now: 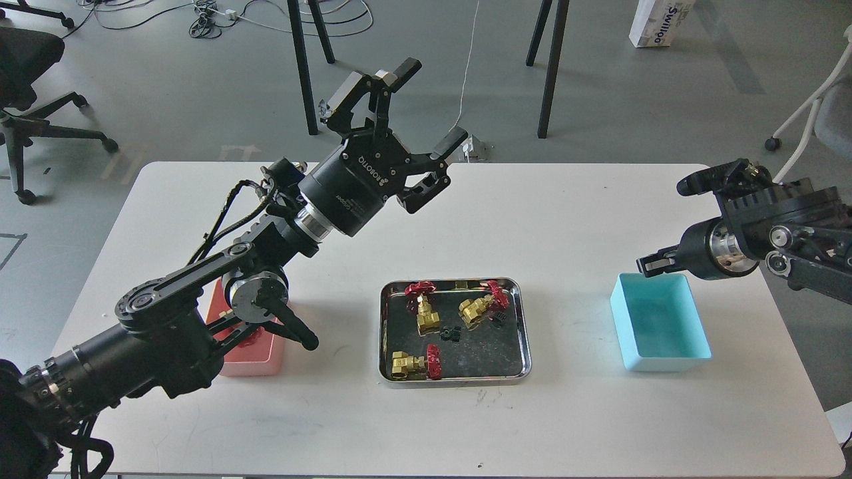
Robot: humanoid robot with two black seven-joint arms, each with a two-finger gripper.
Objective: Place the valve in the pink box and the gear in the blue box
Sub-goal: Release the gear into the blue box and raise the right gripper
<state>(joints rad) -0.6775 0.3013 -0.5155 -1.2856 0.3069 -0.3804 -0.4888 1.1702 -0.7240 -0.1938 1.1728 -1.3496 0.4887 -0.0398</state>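
Three brass valves with red handwheels lie in a steel tray (525, 332): one at the back left (425, 309), one at the back right (480, 306), one at the front left (411, 364). Small black gears lie between them (452, 334) and by the right valve (499, 318). The pink box (261, 362) sits left of the tray, mostly hidden by my left arm; a bit of brass and red shows inside it. My left gripper (431, 105) is open, empty and raised high above the table's back. The blue box (665, 362) looks empty. My right gripper (649, 265) hovers over its far left corner.
The white table (566, 219) carries the tray in the middle and one box on each side. Beyond its far edge stand black table legs (550, 73), an office chair (26, 80) at the left and floor cables. My left forearm crosses the table's left half.
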